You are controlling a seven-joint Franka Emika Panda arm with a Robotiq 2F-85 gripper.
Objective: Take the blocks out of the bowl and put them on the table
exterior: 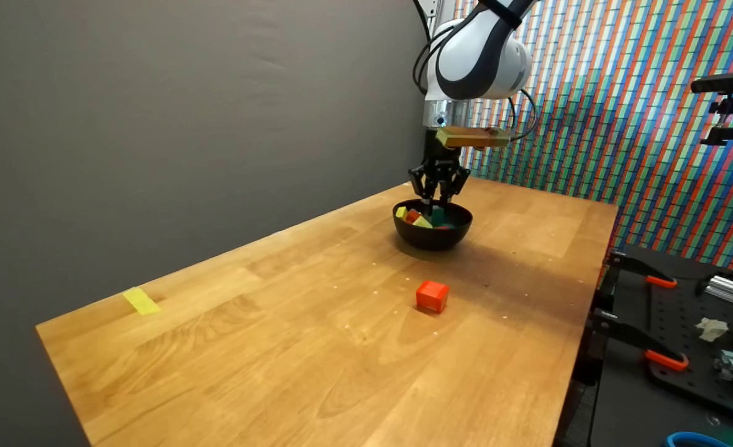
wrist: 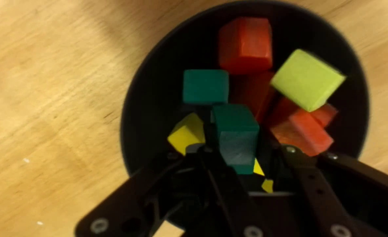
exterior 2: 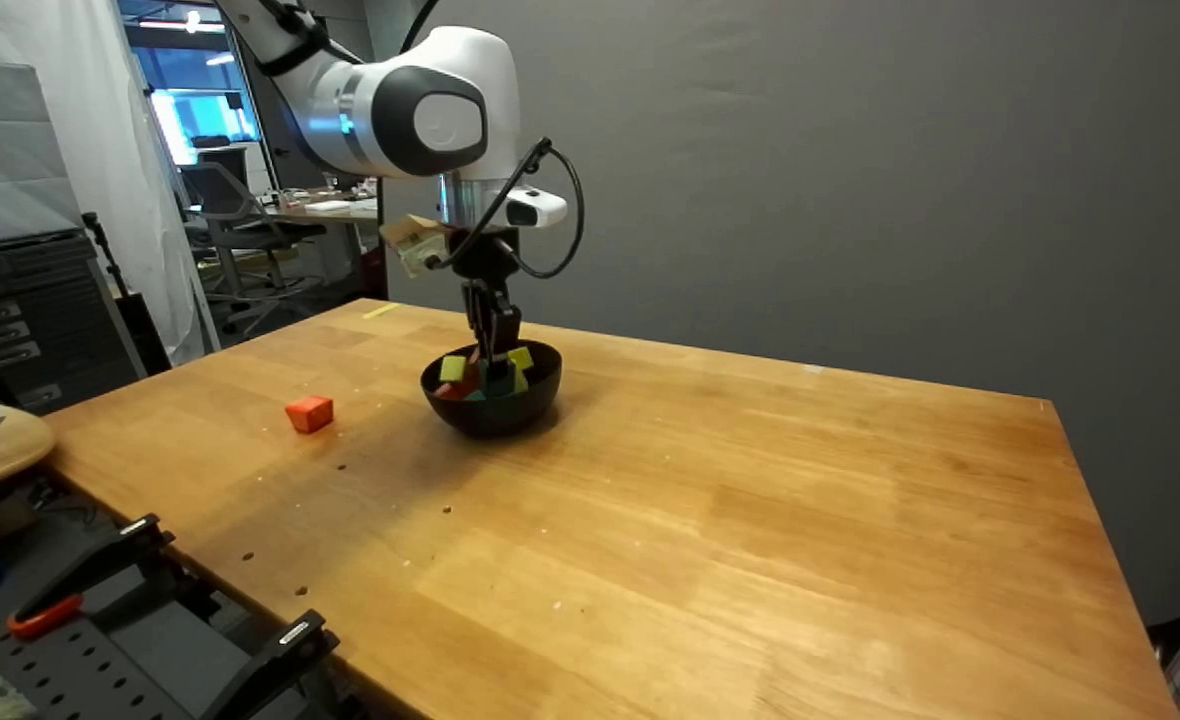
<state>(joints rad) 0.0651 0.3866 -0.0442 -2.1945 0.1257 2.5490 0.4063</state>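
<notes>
The black bowl (exterior: 432,239) stands on the wooden table (exterior: 267,354), holding several red, yellow and green blocks. My gripper (wrist: 237,140) points down into it, its fingers closed against two sides of a green block (wrist: 238,144), which is still within the bowl. Beside that one, in the wrist view, lie another green block (wrist: 206,86), a yellow block (wrist: 186,133), a yellow-green block (wrist: 307,80) and a red block (wrist: 246,44). Dark fingers hide part of the bowl's contents. One orange-red block (exterior 2: 310,413) sits out on the tabletop, apart from the bowl, in both exterior views.
A flat yellow tape mark (exterior: 141,301) is stuck near the table's edge by the grey wall. Black clamps with orange tips (exterior: 661,359) sit beside the long side edge, on a dark side bench. A round wooden board (exterior 2: 0,450) stands beyond that edge.
</notes>
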